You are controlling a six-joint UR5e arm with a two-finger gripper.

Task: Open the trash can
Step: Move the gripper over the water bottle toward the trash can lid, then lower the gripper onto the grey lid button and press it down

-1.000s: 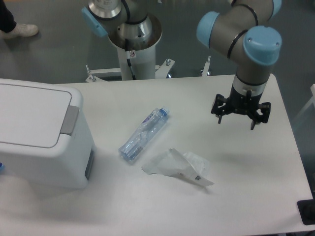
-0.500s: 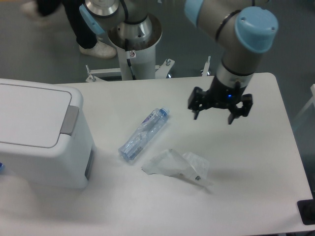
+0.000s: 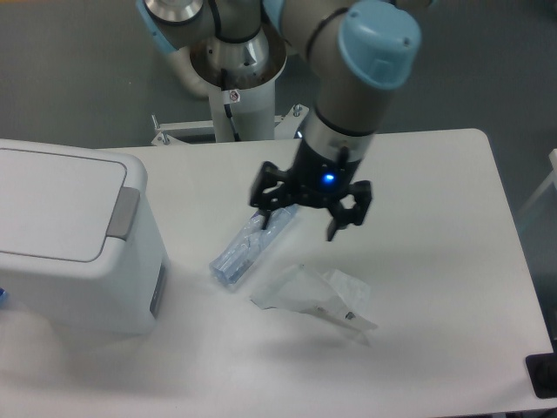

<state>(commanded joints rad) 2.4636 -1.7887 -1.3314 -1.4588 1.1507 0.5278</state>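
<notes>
The trash can [image 3: 65,235] is a large white boxy bin at the table's left edge, its flat lid down and a grey push tab [image 3: 124,212] on the lid's right side. My gripper [image 3: 300,219] hangs open above the middle of the table, over the top end of a lying plastic bottle [image 3: 246,248]. It holds nothing. It is well to the right of the trash can and apart from it.
A crumpled clear plastic wrapper [image 3: 318,295] lies just below and right of the bottle. The robot's base pedestal [image 3: 235,78] stands behind the table's far edge. A dark object [image 3: 544,374] sits at the table's front right corner.
The arm has swung left from the right side of the table to above the bottle's top end. The gripper stays open. The trash can, bottle and wrapper have not moved.
</notes>
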